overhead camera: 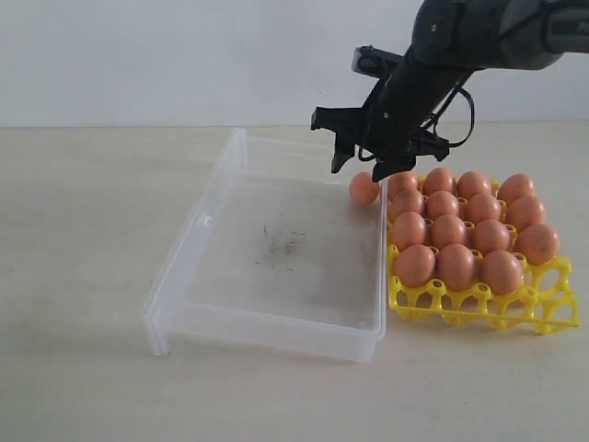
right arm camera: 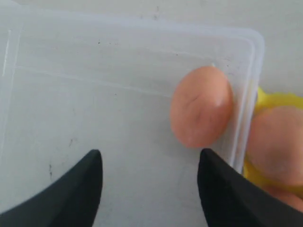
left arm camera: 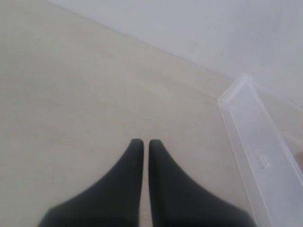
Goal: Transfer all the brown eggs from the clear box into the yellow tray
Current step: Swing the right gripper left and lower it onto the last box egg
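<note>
Nearly done: 1 brown egg left in clear box, just below right gripper, jaws apart, empty. Other brown eggs fill yellow tray beside it. Left gripper fingers together, holding nothing.

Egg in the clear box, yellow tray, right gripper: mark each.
egg (overhead camera: 363,189), exterior view, middle of its shell.
yellow tray (overhead camera: 479,296), exterior view, front rim peg.
right gripper (right arm camera: 150,156), right wrist view, midway between open fingertips.
</note>
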